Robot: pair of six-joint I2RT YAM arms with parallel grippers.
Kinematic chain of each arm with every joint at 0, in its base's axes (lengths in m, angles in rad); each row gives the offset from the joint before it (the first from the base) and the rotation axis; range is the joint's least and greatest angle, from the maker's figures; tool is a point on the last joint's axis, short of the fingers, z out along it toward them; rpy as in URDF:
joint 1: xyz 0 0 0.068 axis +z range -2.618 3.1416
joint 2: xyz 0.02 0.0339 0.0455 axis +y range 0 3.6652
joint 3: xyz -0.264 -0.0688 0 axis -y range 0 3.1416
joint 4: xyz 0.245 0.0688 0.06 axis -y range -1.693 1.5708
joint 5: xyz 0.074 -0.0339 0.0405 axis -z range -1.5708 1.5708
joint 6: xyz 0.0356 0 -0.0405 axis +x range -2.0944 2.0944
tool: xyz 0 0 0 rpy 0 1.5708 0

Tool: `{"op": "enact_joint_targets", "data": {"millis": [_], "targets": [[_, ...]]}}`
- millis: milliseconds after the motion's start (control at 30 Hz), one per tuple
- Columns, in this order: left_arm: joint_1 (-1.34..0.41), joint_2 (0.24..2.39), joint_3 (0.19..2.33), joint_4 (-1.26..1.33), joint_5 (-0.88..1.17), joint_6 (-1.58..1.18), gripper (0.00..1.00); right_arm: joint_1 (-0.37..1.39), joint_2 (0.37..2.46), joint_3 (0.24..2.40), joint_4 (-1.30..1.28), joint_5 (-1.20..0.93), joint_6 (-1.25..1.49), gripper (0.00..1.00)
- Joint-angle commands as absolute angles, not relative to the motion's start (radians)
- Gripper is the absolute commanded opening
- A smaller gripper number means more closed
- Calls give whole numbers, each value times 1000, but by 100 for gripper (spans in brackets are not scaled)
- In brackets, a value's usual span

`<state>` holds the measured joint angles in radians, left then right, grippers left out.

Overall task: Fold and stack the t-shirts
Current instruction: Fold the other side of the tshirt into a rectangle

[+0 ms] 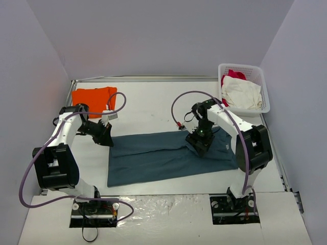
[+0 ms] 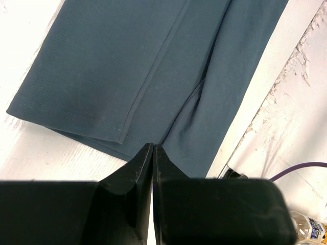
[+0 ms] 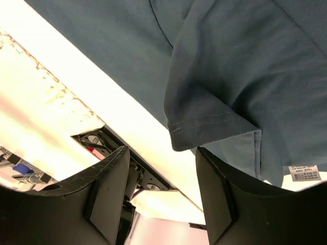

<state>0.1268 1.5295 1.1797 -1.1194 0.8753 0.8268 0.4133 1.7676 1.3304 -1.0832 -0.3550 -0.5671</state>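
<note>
A dark slate-blue t-shirt (image 1: 153,158) lies flat across the middle of the table, folded lengthwise into a long band. A bright orange t-shirt (image 1: 92,97) rests folded at the back left. My left gripper (image 1: 108,139) hovers at the blue shirt's left end. In the left wrist view that gripper (image 2: 153,147) is shut with nothing between its jaws, its tips over the shirt's (image 2: 143,66) hem. My right gripper (image 1: 199,145) is above the shirt's right part. In the right wrist view it (image 3: 162,149) stands open, and a folded-over sleeve hem (image 3: 204,122) lies just beyond its tips, not gripped.
A white basket (image 1: 258,74) at the back right holds a white garment (image 1: 242,94) and a red-pink one (image 1: 232,75). A size label (image 3: 305,173) shows at the blue shirt's collar. Grey walls enclose the table on three sides. The arm bases stand at the near edge.
</note>
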Motion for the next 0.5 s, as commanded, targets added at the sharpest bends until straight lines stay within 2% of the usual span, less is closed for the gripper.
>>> {"op": "enact_joint_targets", "data": {"millis": [0, 333, 433, 467], "targets": [[132, 1494, 1180, -1132, 908, 827, 2, 416, 1721, 1347, -1167, -328, -600, 51], [130, 1480, 1166, -1138, 868, 842, 5, 391, 1669, 1443, -1120, -350, -572, 54], [129, 1485, 1166, -1134, 876, 842, 5, 391, 1716, 1459, -1034, -304, -516, 50], [129, 1483, 1166, -1132, 879, 841, 5, 391, 1733, 1465, -984, -257, -499, 43]]}}
